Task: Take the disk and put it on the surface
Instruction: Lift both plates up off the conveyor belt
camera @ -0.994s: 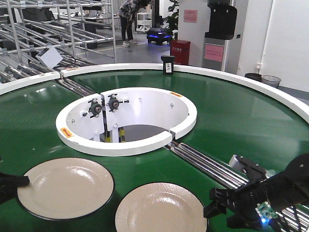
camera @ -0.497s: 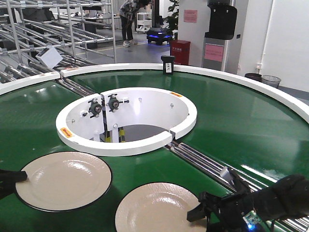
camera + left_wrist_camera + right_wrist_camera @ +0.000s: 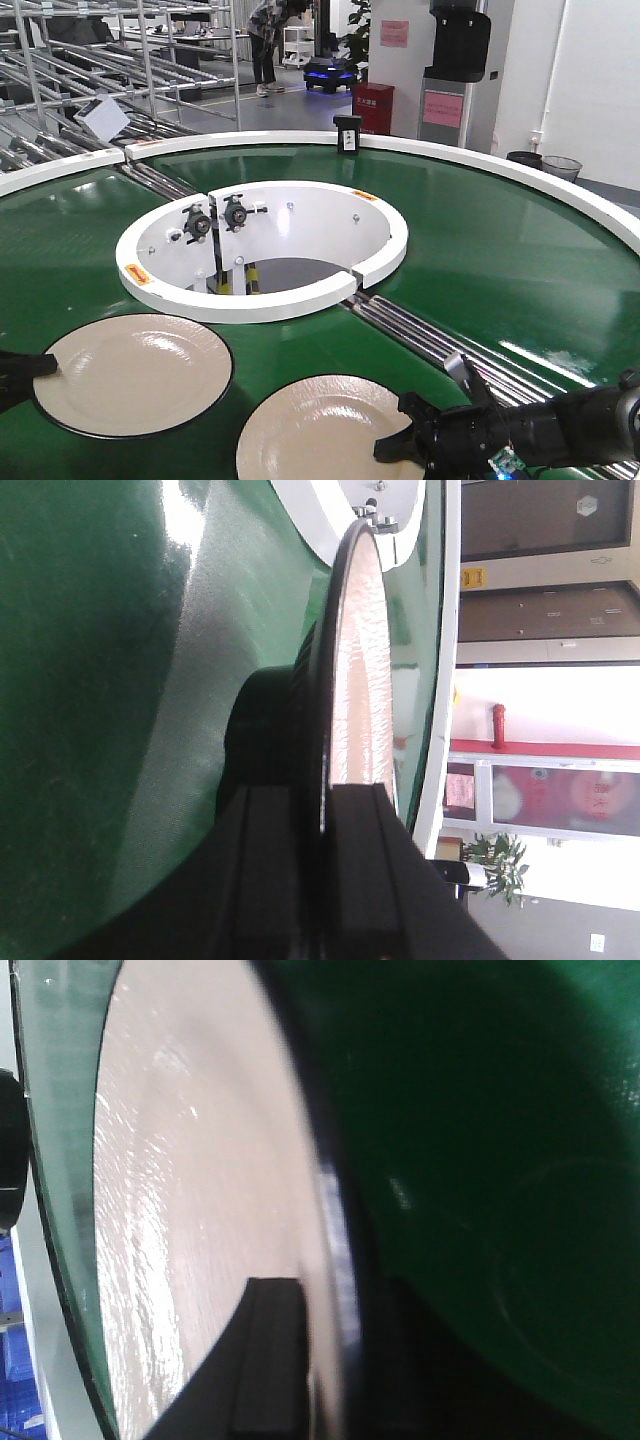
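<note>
Of two cream disks with dark rims, the right one lies on the green belt (image 3: 480,240) and the left one is held above it. My left gripper (image 3: 48,368) is at the frame's left edge, shut on the rim of the left disk (image 3: 130,372). The left wrist view shows that disk (image 3: 360,660) edge-on, pinched in the left gripper (image 3: 325,810). My right gripper (image 3: 398,430) is nearly shut on the right edge of the right disk (image 3: 320,430). In the right wrist view its jaws straddle the rim of that disk (image 3: 190,1160), one finger over the cream face, the right gripper (image 3: 330,1300) blurred. The surface is in view.
A white inner ring (image 3: 260,300) walls a round opening in the belt's middle. Metal rollers (image 3: 420,335) cross the belt just behind my right arm. A white outer rim (image 3: 560,185) bounds the belt, with a small black device (image 3: 348,133) standing on it at the back.
My right gripper has dropped and slid left, from beside the rollers onto the right disk's rim. The left disk shifted slightly up and left early on, then stayed put.
</note>
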